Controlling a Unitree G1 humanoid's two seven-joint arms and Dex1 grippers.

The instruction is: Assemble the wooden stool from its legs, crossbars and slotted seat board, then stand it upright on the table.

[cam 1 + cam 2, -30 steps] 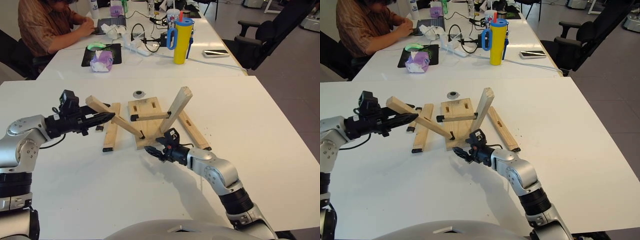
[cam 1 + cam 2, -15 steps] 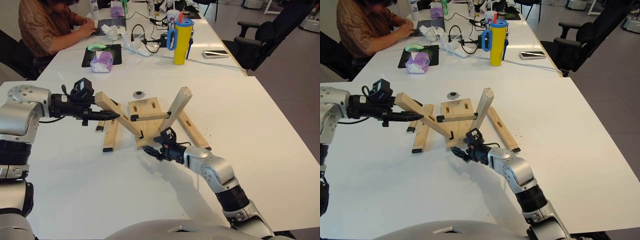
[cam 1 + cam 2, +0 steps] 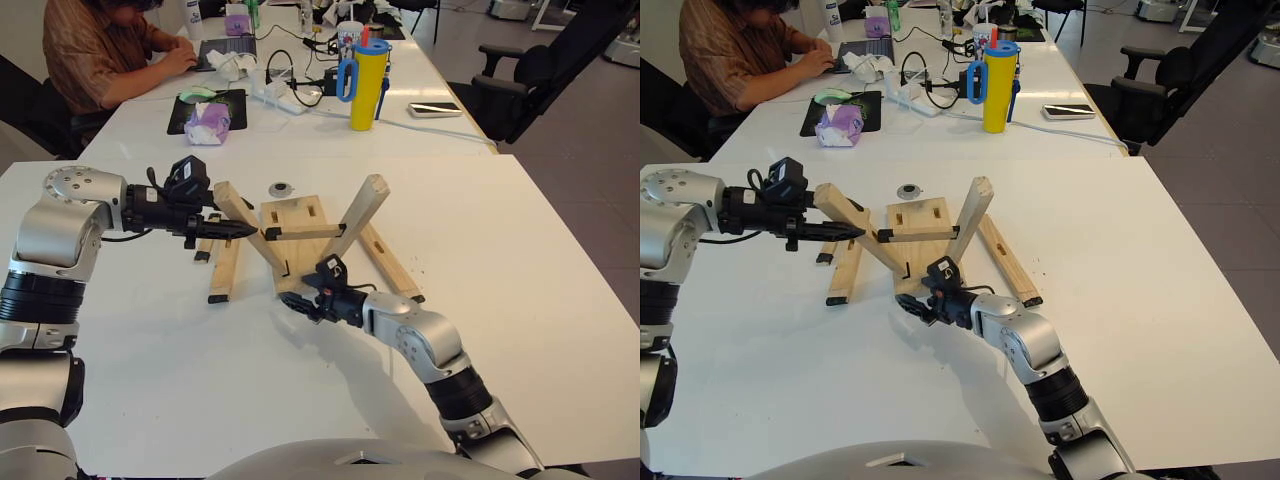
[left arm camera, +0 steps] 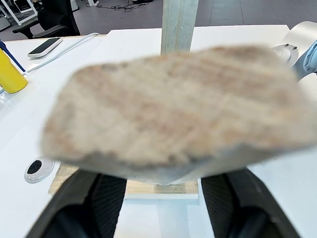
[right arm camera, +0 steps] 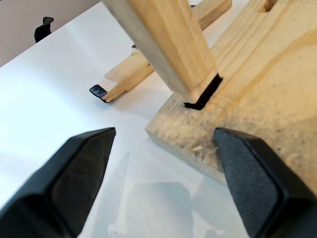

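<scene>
The slotted seat board lies flat on the white table. Two legs stand slanted in its slots, one leaning left and one leaning right, with a crossbar between them. My left gripper is shut on the left-leaning leg near its upper end, which hides the fingertips. My right gripper is open at the board's near corner, its fingers short of the slot holding that leg. Loose legs lie left and right of the board.
A short loose piece lies beside the left loose leg and a small round disc behind the board. On the far table stand a yellow bottle, a phone, a purple bag and cables.
My left gripper has moved right with the left-leaning leg, which now stands steeper in its slot. My right gripper has crept slightly toward the board's corner.
</scene>
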